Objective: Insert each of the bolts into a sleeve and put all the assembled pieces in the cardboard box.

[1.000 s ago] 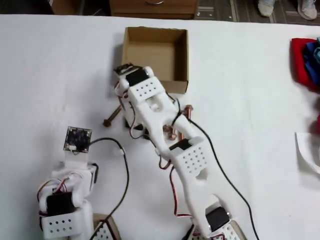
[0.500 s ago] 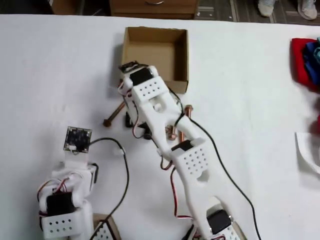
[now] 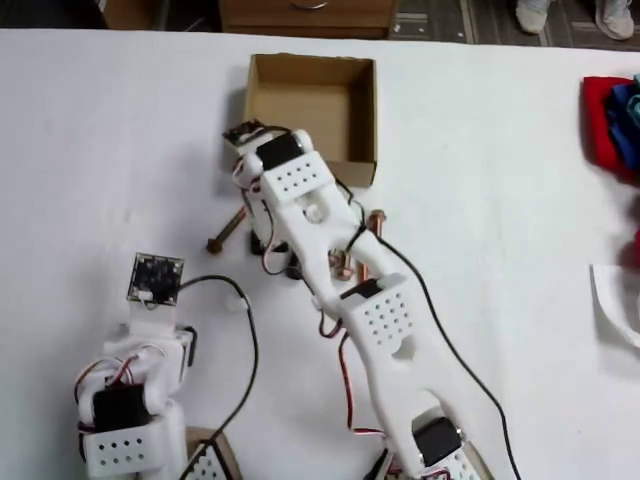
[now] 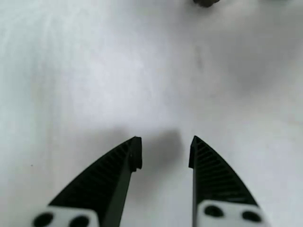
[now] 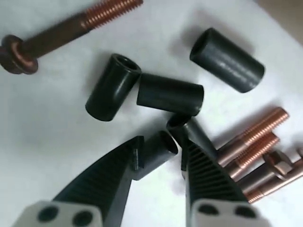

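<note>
The white table is taking up nearly all of the high view. A strip of dark floor and a wooden cabinet are running along its far edge. The right arm is stretching diagonally from the near edge toward the cardboard box. The box is sitting open-topped toward the far side, with the arm's wrist just beside its near left corner. The left arm is sitting folded at the near left, well apart from the box. A red cloth is lying at the table's right edge.

A lone bolt is lying on the table just left of the right arm's wrist. A few copper-coloured bolts are showing on the arm's other side, near the box.

In the right wrist view, the right gripper is hanging low over a cluster of black sleeves on the table. Its fingers are standing partly apart and straddling one sleeve, which is lying on its side. One finger is touching that sleeve, though the gripper is probably not squeezing it. A second sleeve is lying partly behind the other finger. Two more sleeves are lying end against side, touching, and a fifth sleeve is lying apart from them. The lone bolt is lying beyond the sleeves with a washer under its head, and the copper-coloured bolts are lying together, threaded ends pointing different ways.

The left gripper is hanging over plain white tabletop, its fingers partly apart and gripping nothing.
</note>
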`<action>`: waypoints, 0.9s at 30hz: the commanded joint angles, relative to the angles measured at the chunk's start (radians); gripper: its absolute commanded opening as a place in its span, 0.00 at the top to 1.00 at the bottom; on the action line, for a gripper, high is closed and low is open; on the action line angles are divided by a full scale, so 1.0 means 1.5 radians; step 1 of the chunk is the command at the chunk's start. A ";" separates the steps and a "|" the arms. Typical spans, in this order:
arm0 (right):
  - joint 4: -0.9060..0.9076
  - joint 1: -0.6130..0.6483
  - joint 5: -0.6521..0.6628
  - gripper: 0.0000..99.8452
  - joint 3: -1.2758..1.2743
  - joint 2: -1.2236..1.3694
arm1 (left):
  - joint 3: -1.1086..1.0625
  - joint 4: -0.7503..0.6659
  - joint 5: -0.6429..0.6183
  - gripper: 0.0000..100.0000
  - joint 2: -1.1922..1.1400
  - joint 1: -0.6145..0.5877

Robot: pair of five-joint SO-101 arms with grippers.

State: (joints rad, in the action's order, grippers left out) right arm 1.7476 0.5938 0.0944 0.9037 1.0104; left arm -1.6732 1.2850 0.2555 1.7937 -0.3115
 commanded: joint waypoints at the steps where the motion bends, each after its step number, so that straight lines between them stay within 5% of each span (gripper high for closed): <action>1: 0.012 -0.032 0.048 0.87 -0.005 0.025 | -0.015 -0.010 0.006 0.81 0.003 -0.004; 11: 0.014 -0.048 0.059 0.78 -0.122 -0.077 | -0.015 -0.010 0.006 0.81 0.003 -0.004; 27: -0.011 0.053 0.018 0.80 -0.306 -0.242 | -0.015 -0.010 0.006 0.81 0.003 -0.004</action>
State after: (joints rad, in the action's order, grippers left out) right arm 1.7430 0.6414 0.1741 0.4480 0.7265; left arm -1.6732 1.2850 0.2555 1.7937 -0.3115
